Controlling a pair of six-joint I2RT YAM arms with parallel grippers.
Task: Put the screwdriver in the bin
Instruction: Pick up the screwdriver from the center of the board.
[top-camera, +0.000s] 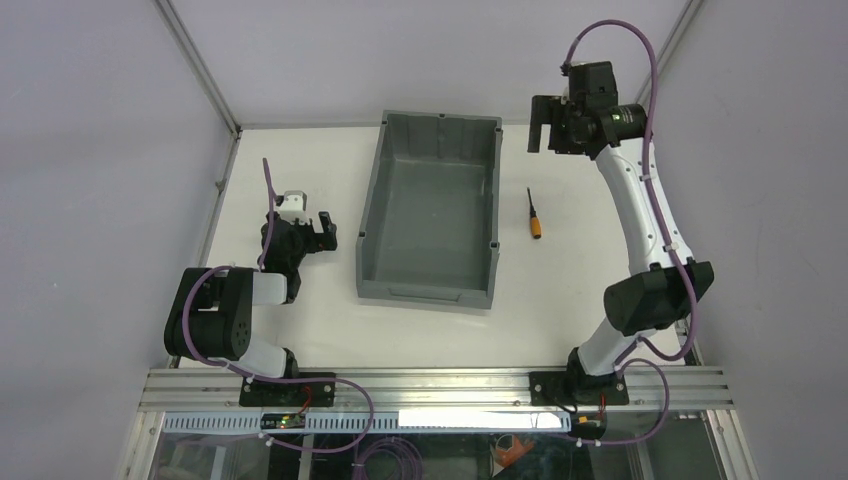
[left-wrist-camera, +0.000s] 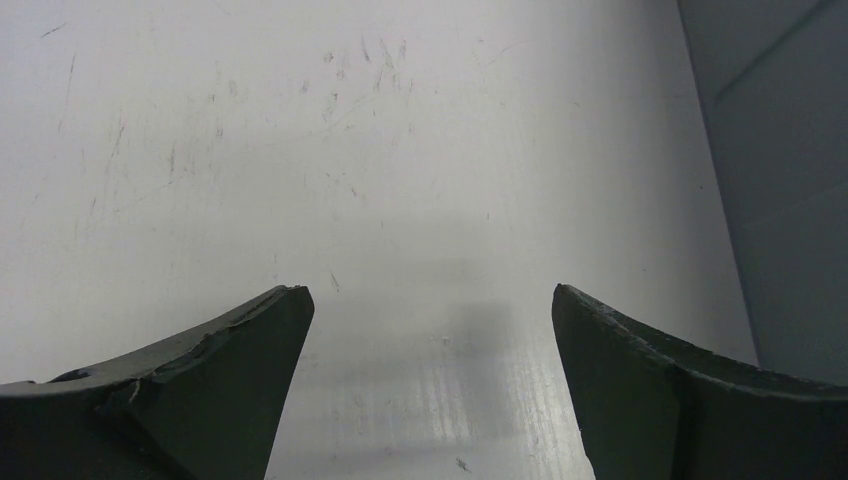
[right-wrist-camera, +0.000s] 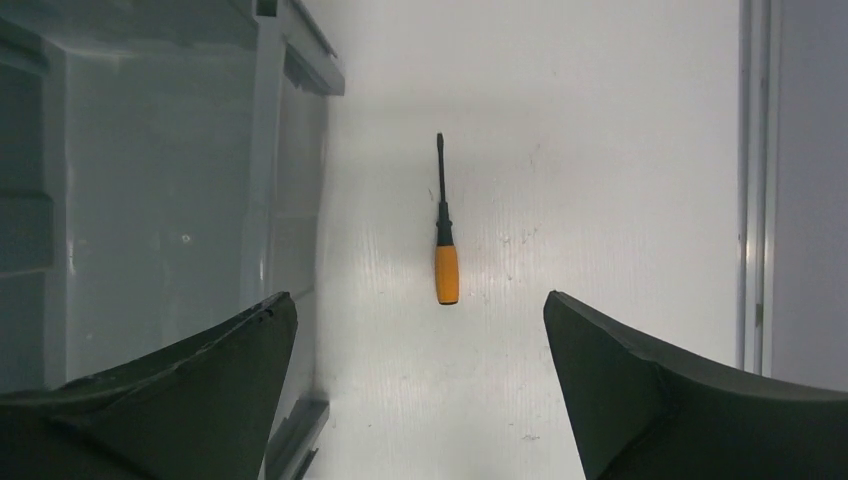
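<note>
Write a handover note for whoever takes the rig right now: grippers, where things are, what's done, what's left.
Left gripper: open, empty, low over the table to the left of the bin.
Right gripper: open, empty, raised near the bin's far right corner, with its wrist camera looking at the screwdriver.
Screwdriver: flat on the table to the right of the bin, clear of its wall, orange handle toward the arm bases, shaft pointing away.
Bin: upright at table centre, nothing visible inside.
Done: nothing grasped yet.
Left: right arm descends, grips the screwdriver, carries it over the bin and releases it.
</note>
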